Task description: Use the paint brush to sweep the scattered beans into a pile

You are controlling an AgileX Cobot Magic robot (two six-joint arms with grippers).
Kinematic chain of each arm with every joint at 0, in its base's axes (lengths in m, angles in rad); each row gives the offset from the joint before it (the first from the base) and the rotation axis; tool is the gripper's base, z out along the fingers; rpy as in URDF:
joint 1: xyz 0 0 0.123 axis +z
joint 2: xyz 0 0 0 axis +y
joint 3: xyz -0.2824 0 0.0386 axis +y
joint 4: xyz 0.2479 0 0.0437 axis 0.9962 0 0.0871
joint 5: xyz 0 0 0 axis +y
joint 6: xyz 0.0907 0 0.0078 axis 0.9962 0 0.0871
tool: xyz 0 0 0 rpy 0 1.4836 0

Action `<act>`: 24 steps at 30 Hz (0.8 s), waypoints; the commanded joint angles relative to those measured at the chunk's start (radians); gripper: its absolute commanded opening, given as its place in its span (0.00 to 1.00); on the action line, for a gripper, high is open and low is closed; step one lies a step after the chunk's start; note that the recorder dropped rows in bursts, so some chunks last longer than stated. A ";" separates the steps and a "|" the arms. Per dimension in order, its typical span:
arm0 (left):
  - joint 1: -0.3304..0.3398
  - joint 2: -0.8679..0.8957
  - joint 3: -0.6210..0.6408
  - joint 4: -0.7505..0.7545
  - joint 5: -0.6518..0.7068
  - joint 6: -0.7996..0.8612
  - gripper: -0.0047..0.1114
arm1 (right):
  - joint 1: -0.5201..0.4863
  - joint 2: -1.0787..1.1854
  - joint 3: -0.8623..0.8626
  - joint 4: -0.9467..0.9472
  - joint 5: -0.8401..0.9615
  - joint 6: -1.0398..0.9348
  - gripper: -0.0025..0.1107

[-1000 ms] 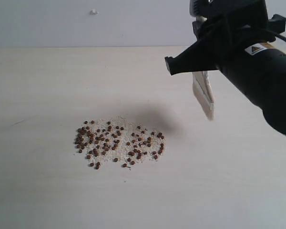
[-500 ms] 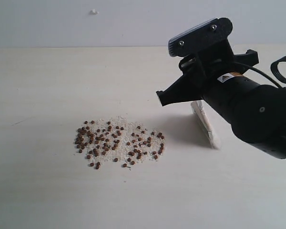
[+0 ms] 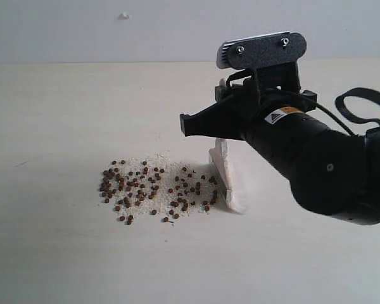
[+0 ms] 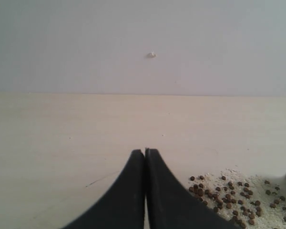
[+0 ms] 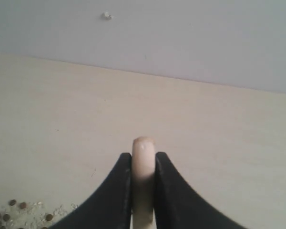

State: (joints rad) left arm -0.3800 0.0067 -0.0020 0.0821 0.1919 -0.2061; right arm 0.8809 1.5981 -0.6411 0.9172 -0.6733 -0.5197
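Note:
Reddish-brown beans [image 3: 155, 189] lie in a loose patch mixed with pale crumbs on the light tabletop, also seen in the left wrist view [image 4: 231, 195] and at the edge of the right wrist view [image 5: 19, 210]. The paint brush [image 3: 227, 177] hangs bristles down, its whitish bristles touching the table at the patch's right edge. My right gripper [image 3: 231, 126] is shut on the brush's pale wooden handle [image 5: 143, 164]. My left gripper [image 4: 146, 151] is shut on nothing, left of the beans; it is out of the exterior view.
The pale wooden table [image 3: 63, 114] runs back to a grey wall with a small white mark [image 3: 124, 15]. The bulky black right arm [image 3: 323, 171] fills the right side above the table.
My right gripper has come down and leftward with the brush. The bristles went from hanging in the air at the right to resting on the table beside the beans. The beans have not moved.

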 commanded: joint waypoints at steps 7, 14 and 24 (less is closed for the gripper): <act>0.003 -0.003 0.002 -0.007 0.000 0.002 0.04 | 0.050 0.189 -0.120 0.163 -0.002 0.051 0.02; 0.003 -0.003 0.002 -0.007 0.000 0.002 0.04 | 0.050 0.269 -0.280 0.177 0.071 0.080 0.02; 0.003 -0.003 0.002 -0.007 0.000 0.002 0.04 | 0.050 0.242 -0.334 0.242 -0.021 -0.067 0.02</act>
State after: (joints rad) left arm -0.3800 0.0067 -0.0020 0.0821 0.1919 -0.2061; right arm 0.9286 1.8530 -0.9758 1.1118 -0.6941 -0.5052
